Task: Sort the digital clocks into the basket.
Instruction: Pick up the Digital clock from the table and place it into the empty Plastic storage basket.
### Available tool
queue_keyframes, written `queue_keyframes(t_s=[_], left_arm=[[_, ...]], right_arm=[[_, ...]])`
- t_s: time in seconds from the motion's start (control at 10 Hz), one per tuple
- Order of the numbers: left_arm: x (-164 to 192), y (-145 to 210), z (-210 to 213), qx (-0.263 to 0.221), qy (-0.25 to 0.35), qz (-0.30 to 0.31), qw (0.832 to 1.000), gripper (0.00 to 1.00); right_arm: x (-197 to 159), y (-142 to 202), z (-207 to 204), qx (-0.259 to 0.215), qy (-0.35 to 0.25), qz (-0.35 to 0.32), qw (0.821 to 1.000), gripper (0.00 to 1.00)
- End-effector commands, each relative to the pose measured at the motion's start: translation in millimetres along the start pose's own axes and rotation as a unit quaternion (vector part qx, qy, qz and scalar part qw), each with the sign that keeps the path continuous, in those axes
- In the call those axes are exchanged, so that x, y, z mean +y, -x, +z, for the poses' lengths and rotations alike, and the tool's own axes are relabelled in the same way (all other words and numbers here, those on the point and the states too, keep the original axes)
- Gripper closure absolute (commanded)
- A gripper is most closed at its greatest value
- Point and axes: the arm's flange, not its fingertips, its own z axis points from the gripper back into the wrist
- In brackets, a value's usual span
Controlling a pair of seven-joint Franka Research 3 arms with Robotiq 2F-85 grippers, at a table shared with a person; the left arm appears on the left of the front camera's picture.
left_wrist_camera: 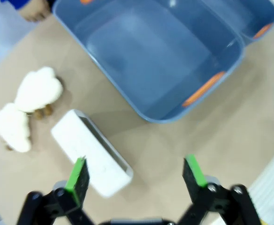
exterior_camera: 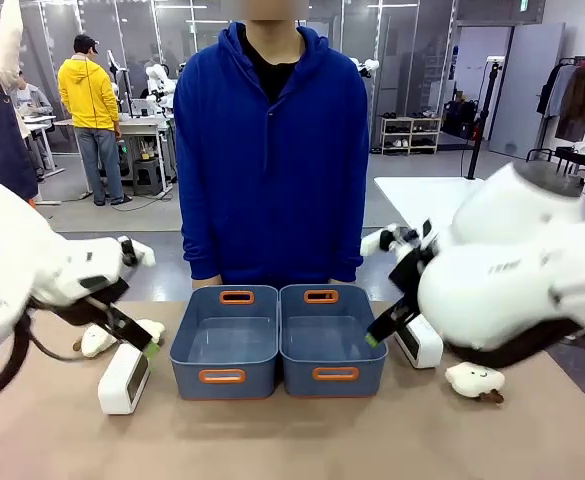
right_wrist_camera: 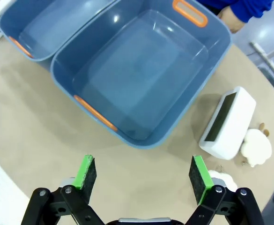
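Both digital clocks sit on the tabletop [exterior_camera: 302,440], outside the two baskets that stand side by side at the middle of the front view. The left-side clock [exterior_camera: 124,378] stands just beside the left basket [exterior_camera: 187,372], toward the frame's left edge. In the left wrist view the left pincer [left_wrist_camera: 137,174] is spread wide and empty. The clock [left_wrist_camera: 91,152] lies at lower left, under the left-hand pad rather than in the gap. Its long axis runs diagonally from upper left to lower right. A grasp would likely call for a shift toward frame left and a roll of the wrist, so the pads meet its narrow sides.

The right-side clock [exterior_camera: 419,342] stands just beside the right basket [exterior_camera: 367,382]. The right pincer [right_wrist_camera: 142,174] is also spread apart and holds nothing. Its clock [right_wrist_camera: 228,123] lies off to the upper right, outside the gap. The long axis slants from upper right to lower left, and the display faces the basket [right_wrist_camera: 127,136]. Each arm is nearer the clock on its own side.

In the front view the right arm covers part of the right-side clock. The left wrist view is blurred, and neither display can be read. Which basket is meant cannot be told. Plush toys [right_wrist_camera: 256,147] crowd the right-side clock, one partly behind a pad.
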Motion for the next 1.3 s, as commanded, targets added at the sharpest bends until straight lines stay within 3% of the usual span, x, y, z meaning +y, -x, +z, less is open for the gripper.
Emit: queue_keyframes(t_s=[0.0, 0.2, 0.4, 0.5, 0.6, 0.8, 1.0, 1.2], left_arm=[[34, 4, 59, -0.013, 0.026, 0.008, 1.000, 0.00], [47, 37, 113, -0.050, 0.042, 0.006, 0.998, 0.00], [73, 101, 164, -0.110, 0.061, 0.051, 0.991, 0.00], [84, 131, 178, -0.145, 0.071, 0.062, 0.985, 0.00], [93, 159, 188, -0.191, 0.108, 0.062, 0.974, 0.00], [123, 209, 198, -0.261, 0.192, 0.123, 0.938, 0.00], [149, 242, 188, -0.299, 0.243, 0.189, 0.903, 0.00], [156, 267, 184, -0.307, 0.247, 0.227, 0.891, 0.00]], right_arm=[[-36, -4, 46, 0.003, -0.012, -0.005, 1.000, 0.00], [-65, 10, 93, -0.027, -0.049, -0.013, 0.998, 0.00], [-109, 57, 134, -0.077, -0.141, -0.040, 0.986, 0.00], [-129, 84, 149, -0.118, -0.158, -0.057, 0.979, 0.00], [-144, 111, 160, -0.161, -0.177, -0.081, 0.968, 0.00], [-174, 154, 159, -0.219, -0.255, -0.161, 0.928, 0.00], [-191, 175, 152, -0.254, -0.292, -0.203, 0.900, 0.00], [-195, 193, 150, -0.263, -0.297, -0.243, 0.885, 0.00]])
